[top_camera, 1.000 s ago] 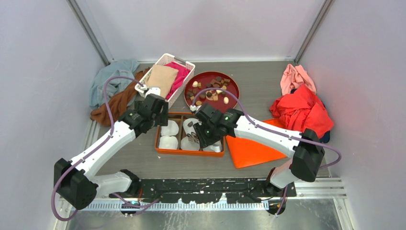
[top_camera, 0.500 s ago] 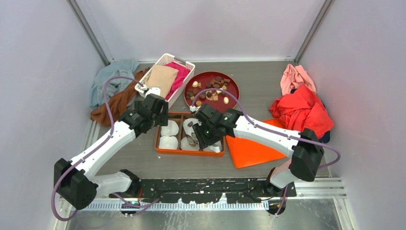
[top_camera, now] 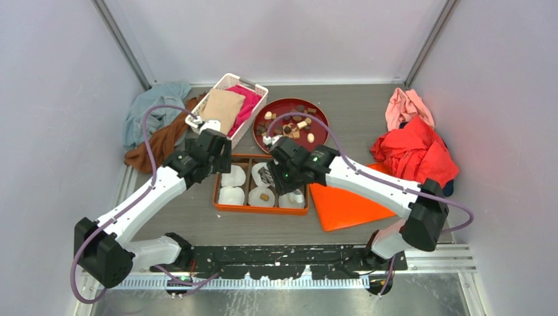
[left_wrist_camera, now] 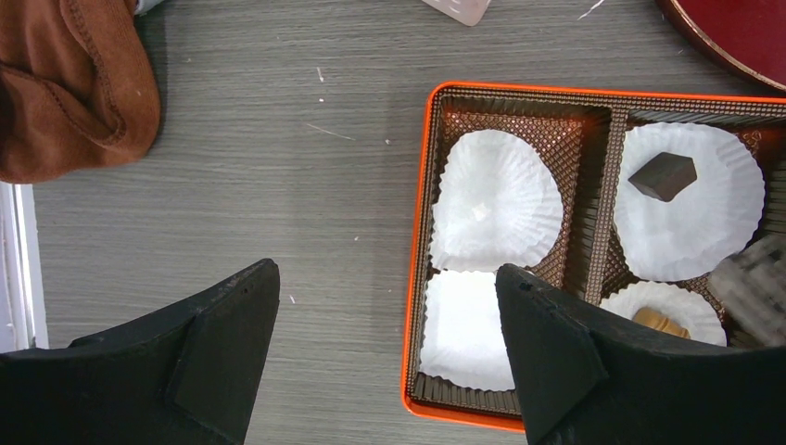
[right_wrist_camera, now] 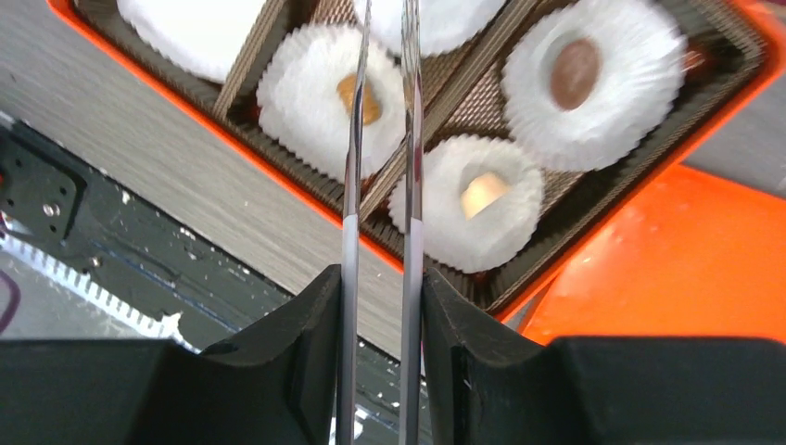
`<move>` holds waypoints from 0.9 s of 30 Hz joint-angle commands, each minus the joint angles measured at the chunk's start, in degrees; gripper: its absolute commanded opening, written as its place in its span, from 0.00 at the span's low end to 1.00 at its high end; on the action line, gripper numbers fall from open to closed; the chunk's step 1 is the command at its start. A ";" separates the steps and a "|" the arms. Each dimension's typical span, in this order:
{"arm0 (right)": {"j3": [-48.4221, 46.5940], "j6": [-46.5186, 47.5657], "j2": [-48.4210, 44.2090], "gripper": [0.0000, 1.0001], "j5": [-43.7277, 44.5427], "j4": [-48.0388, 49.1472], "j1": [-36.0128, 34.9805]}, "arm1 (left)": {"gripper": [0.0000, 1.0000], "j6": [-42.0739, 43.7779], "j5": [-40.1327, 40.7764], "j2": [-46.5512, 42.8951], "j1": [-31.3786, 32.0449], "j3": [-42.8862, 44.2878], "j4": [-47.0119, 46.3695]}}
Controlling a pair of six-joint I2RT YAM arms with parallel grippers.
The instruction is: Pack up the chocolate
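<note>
The orange box (top_camera: 224,205) holds white paper cups. Chocolate pieces lie on the red plate (top_camera: 319,133). My right gripper (top_camera: 275,175) is shut on metal tongs (right_wrist_camera: 380,139), whose blades stand slightly apart with nothing between them, over the box. Under them a caramel piece (right_wrist_camera: 357,97) lies in a cup; a brown round piece (right_wrist_camera: 575,72) and a cream piece (right_wrist_camera: 484,190) lie in neighbouring cups. My left gripper (left_wrist_camera: 385,311) is open and empty over the box's left rim (left_wrist_camera: 419,250). A dark piece (left_wrist_camera: 662,176) sits in a far cup.
A white basket (top_camera: 255,89) with cloths stands behind the box. Blue and brown clothes (top_camera: 154,122) lie at the far left, red and pink clothes (top_camera: 414,148) at the right. An orange lid (top_camera: 349,201) lies right of the box.
My right gripper has moved back from the box's front middle cup with the tongs. A caramel piece now lies uncovered in that cup. The left arm has not moved.
</note>
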State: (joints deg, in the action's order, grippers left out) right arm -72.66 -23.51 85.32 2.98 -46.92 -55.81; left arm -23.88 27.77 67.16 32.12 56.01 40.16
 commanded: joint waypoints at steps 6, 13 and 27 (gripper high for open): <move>-8.76 3.71 -4.10 0.05 10.36 3.05 15.34 | 0.87 -0.30 -0.55 -1.03 -0.30 0.72 -1.87; -10.59 6.25 1.89 0.11 10.37 5.31 27.25 | 0.87 0.14 -0.40 -0.70 -0.28 0.86 -1.92; -10.70 8.02 10.61 0.38 8.27 9.39 30.22 | 0.87 0.06 -0.24 -0.89 -0.30 0.59 -1.79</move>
State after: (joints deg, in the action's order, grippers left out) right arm -81.30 -16.34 96.09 11.57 -41.47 -25.85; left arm -23.77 26.94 67.16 32.12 56.01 40.10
